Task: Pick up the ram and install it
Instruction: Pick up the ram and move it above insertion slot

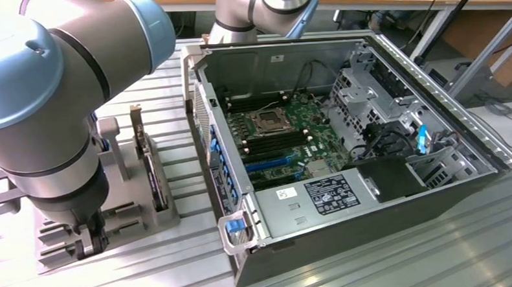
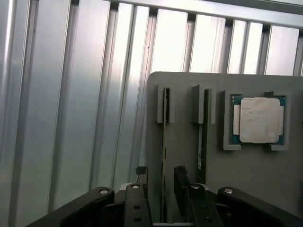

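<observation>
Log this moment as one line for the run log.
gripper: open, fingers either side of ram | ram: on edge in gray holder slot | processor chip: seated in same holder | stage: ungrasped

Standing right by it, the arm (image 1: 53,136) is your classic UR look: fat matte silver-grey tubes, every joint a chunky drum topped with a rounded pale blue cap (image 1: 12,83). There are thin black rings (image 1: 97,66) wherever one section meets the next. The far link (image 1: 250,11) has the same grey shell with a blue cover. The gripper (image 2: 161,174) is all black, built from flat linkage bars with shiny round pin heads (image 2: 103,191) at the pivots. Its fingers (image 2: 138,196) are narrow and squared-off, with small bolt holes down their length and a blocky dark pad at each tip.
</observation>
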Available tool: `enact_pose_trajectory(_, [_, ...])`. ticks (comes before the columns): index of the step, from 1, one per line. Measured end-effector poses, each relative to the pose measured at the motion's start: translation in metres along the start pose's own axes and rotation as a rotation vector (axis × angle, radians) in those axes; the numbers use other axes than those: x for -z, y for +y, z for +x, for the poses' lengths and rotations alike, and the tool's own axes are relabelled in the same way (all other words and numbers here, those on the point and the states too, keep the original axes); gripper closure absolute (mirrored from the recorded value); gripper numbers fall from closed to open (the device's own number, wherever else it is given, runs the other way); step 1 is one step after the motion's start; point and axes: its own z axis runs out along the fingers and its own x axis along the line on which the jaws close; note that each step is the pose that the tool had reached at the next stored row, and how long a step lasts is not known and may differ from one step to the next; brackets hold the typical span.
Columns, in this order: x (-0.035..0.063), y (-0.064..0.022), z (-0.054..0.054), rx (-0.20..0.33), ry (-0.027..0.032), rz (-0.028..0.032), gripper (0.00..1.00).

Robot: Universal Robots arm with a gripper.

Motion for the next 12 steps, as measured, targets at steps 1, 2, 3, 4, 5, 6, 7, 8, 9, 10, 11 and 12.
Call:
enact_pose_trajectory(1, [-0.0014, 0.0008, -0.0001, 0.002, 0.0001, -0.0001, 0.64])
enact_pose_trajectory(2, [-0.002, 0.001, 0.0, 0.002, 0.0001, 0.0, 0.64])
enact_pose_trajectory(3, [-0.0025, 0.0013, 0.0, 0.003, 0.0001, -0.0001, 0.64])
enact_pose_trajectory(4, [-0.0039, 0.0016, -0.0001, 0.004, 0.0002, -0.0001, 0.64])
enact_pose_trajectory(5, [-0.0048, 0.0016, 0.0, 0.004, 0.0002, -0.0002, 0.64])
enact_pose_trajectory(6, [-0.0059, 0.0018, 0.0, 0.005, 0.0003, -0.0003, 0.64])
enact_pose_trajectory(7, [-0.0066, 0.0018, 0.0, 0.006, 0.0003, -0.0003, 0.64])
enact_pose_trajectory(8, [-0.0068, 0.0018, 0.0, 0.006, 0.0003, -0.0002, 0.64])
enact_pose_trajectory(9, [-0.0069, 0.0018, 0.0, 0.006, 0.0003, -0.0002, 0.64])
enact_pose_trajectory(10, [-0.0069, 0.0018, 0.0, 0.006, 0.0003, -0.0002, 0.64])
enact_pose_trajectory(11, [-0.0069, 0.0018, 0.0, 0.006, 0.0002, -0.0001, 0.66])
enact_pose_trajectory(12, [-0.0069, 0.0018, 0.0, 0.006, 0.0002, -0.0001, 0.72])
